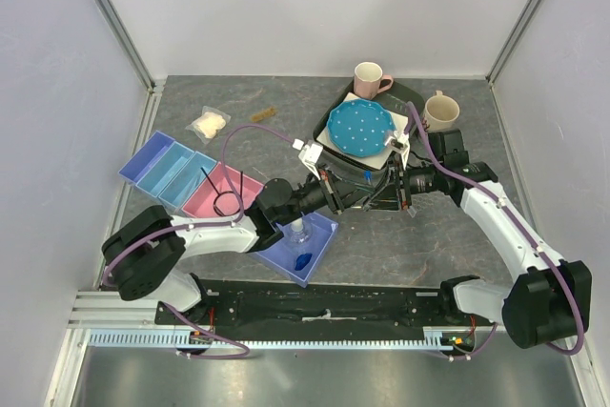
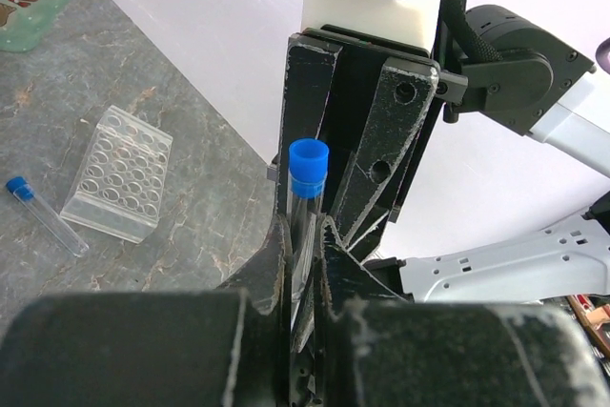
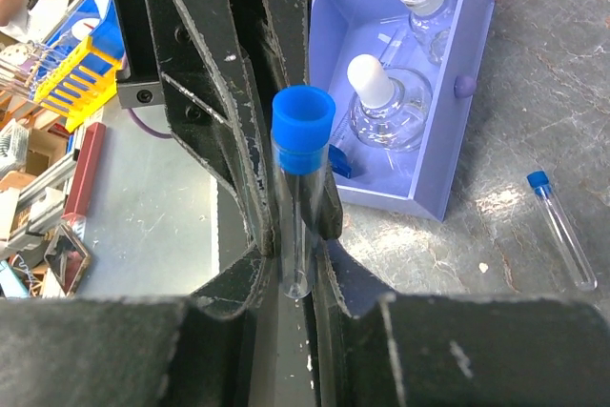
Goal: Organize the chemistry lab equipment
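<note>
A clear tube with a blue cap point(image 2: 307, 178) stands upright between both grippers above the table's middle; it also shows in the right wrist view point(image 3: 303, 154). My left gripper point(image 2: 305, 235) is shut on it from one side and my right gripper point(image 3: 297, 256) from the other. In the top view the left gripper point(image 1: 351, 195) and the right gripper point(image 1: 383, 193) meet there. A clear tube rack point(image 2: 119, 173) and a second blue-capped tube point(image 2: 43, 214) lie on the table. The purple bin point(image 3: 467, 121) holds clear bottles point(image 3: 391, 107) and a blue piece point(image 3: 340, 163).
A row of blue bins point(image 1: 160, 165) and a pink bin point(image 1: 205, 199) holding the black wire ring point(image 1: 229, 203) stand at the left. A bag of white wads point(image 1: 210, 123) and a stick point(image 1: 264, 115) lie behind them. The blue dotted plate point(image 1: 360, 128) and two mugs point(image 1: 370, 77) stand at the back.
</note>
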